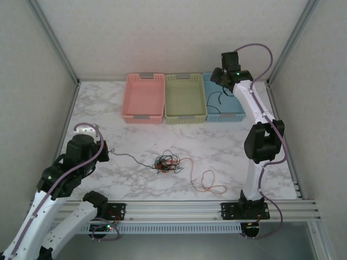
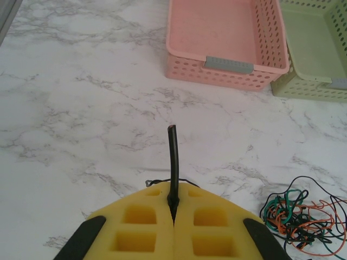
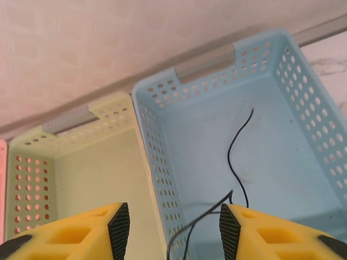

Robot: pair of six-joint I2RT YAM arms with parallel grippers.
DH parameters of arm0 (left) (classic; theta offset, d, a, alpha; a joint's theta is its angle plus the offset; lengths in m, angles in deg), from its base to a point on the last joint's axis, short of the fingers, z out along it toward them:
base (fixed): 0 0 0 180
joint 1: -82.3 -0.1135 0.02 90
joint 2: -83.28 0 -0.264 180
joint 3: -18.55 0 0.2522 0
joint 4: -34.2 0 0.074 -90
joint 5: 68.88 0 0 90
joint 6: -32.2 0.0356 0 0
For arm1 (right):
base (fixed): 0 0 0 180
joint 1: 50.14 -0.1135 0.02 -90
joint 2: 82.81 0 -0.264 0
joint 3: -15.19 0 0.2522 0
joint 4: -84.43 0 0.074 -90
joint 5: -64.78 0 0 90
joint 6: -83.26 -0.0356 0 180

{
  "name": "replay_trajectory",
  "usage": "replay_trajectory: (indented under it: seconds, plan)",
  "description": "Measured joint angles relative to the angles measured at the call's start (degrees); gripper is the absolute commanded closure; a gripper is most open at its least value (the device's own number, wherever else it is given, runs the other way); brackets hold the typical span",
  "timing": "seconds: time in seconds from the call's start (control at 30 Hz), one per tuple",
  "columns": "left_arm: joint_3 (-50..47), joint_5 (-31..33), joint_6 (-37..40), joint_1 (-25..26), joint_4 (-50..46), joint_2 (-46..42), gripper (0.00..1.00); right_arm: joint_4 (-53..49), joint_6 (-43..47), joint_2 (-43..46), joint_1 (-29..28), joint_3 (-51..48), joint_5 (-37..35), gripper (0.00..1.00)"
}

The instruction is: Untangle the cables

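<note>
Cables (image 1: 167,162) lie mostly as one small knot of orange-red, black and green strands at the centre of the marble worktop (image 1: 135,184); in the left wrist view that knot sits at the lower right.

We see the left arm (image 1: 59,179) folded at the lower left of the overhead frame and the right arm (image 1: 255,108) stretched up the right side. Three baskets stand side by side along the top of the worktop, touching: a pink basket (image 1: 143,97), a green basket (image 1: 185,97) and a blue basket (image 1: 230,110).

The right hand (image 3: 174,227) hangs over the blue basket with its fingers spread apart. The left hand (image 2: 173,195) is pressed together, pinching a black strand (image 2: 173,157) whose stub pokes up past the fingertips. Overhead, a thin dark line trails from that hand to the knot.

An orange strand (image 1: 209,184) curls in loose loops to the lower right of the knot. A loose black wire (image 3: 238,146) lies in the blue basket, passing just beside the right finger; we cannot tell whether they touch.
</note>
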Motion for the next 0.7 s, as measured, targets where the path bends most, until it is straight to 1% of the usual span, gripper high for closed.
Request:
replay_trajectory:
  seconds: [0.13, 0.23, 0.33, 0.43, 0.57, 0.7]
  plan:
    - [0.0, 0.0, 0.0, 0.0, 0.0, 0.0, 1.0, 0.5, 0.2, -1.6, 0.0, -0.6, 2.3, 0.54]
    - [0.0, -0.2, 0.0, 0.0, 0.0, 0.0, 1.0, 0.1, 0.5, -4.3, 0.0, -0.6, 4.3, 0.59]
    - [-0.1, -0.2, 0.0, -0.1, 0.0, 0.1, 1.0, -1.0, 0.4, -6.8, -0.1, -0.9, 5.4, 0.63]
    - [-0.1, -0.4, 0.0, -0.1, 0.0, 0.3, 1.0, -1.8, 0.4, -7.1, -0.1, -3.1, 5.6, 0.67]
    - [-0.1, -0.7, 0.0, -0.3, 0.0, 0.3, 1.0, -2.1, 0.3, -7.1, -0.1, -5.4, 5.3, 0.74]
    - [-0.3, -0.9, 0.0, -0.4, 0.0, 0.3, 1.0, -3.3, -0.1, -7.3, -0.1, -6.3, 5.4, 0.85]
